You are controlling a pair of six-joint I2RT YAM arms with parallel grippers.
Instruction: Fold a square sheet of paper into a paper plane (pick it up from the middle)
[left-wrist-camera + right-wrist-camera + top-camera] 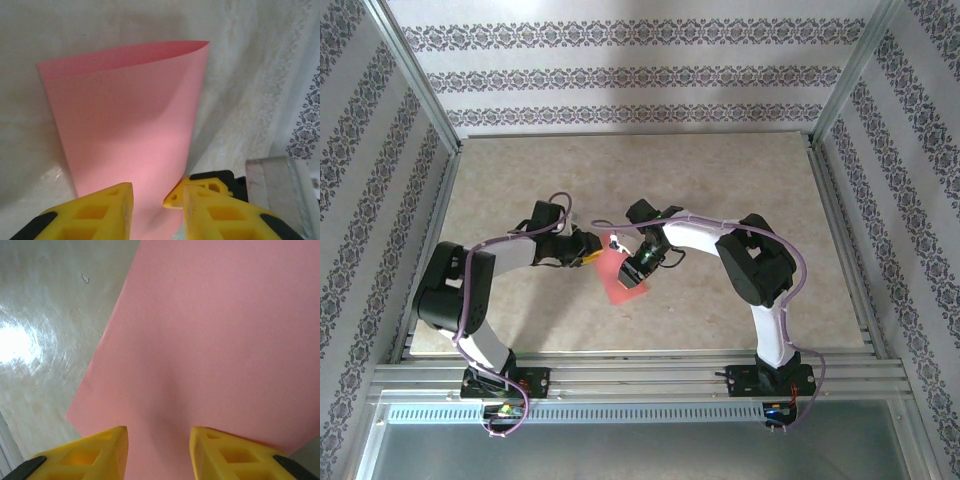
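Flanking thin pink-red square sheet of paper (618, 280) curled above pale surface (740, 190).
Edge between left yellow fingers (107, 210), middle between right yellow fingers (95, 452); grip unclear on both. Best pinched squarely, edges matched.

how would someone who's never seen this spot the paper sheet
Find the pale marbled table inside the patterned walls, then the spot near its middle where the left gripper and right gripper meet. The square sheet of paper sits between them: plain pink-red and curling, the only pink thing there.
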